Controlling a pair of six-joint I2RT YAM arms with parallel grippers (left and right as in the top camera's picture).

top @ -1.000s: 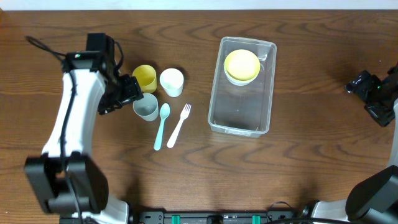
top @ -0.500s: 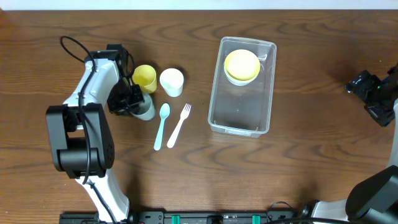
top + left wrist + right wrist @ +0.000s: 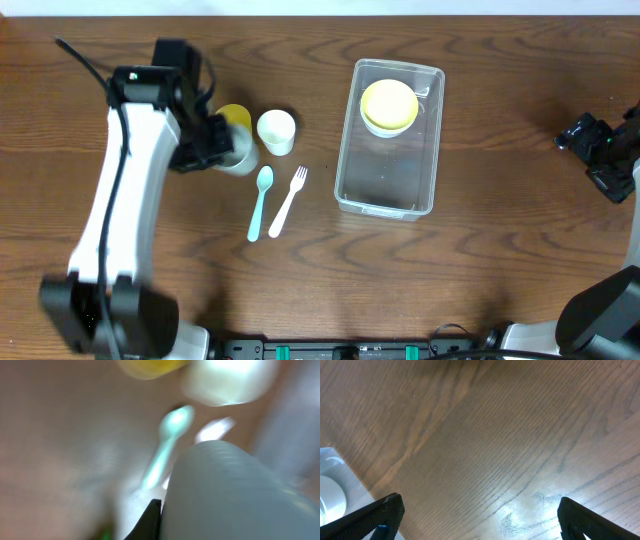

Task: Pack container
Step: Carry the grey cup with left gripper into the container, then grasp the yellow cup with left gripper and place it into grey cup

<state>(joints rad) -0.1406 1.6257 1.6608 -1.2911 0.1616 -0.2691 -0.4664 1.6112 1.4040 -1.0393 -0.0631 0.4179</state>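
The wooden table (image 3: 480,260) carries the container (image 3: 385,180), with a fork (image 3: 287,200) and teal spoon (image 3: 259,205) to its left. Farther stand a white cup (image 3: 276,131), a yellow cup (image 3: 238,116), perhaps a grey cup (image 3: 241,157).

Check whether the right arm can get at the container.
Probably yes. The right gripper is open and empty, with only bare table between it and the container. The yellow bowl fills just the far end, and the left gripper holds a grey cup well away.

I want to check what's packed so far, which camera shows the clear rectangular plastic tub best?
Overhead: the whole clear rectangular plastic tub shows, a round yellow bowl inside at one end. The right wrist view catches only a corner of it; the left wrist view is too blurred to tell.
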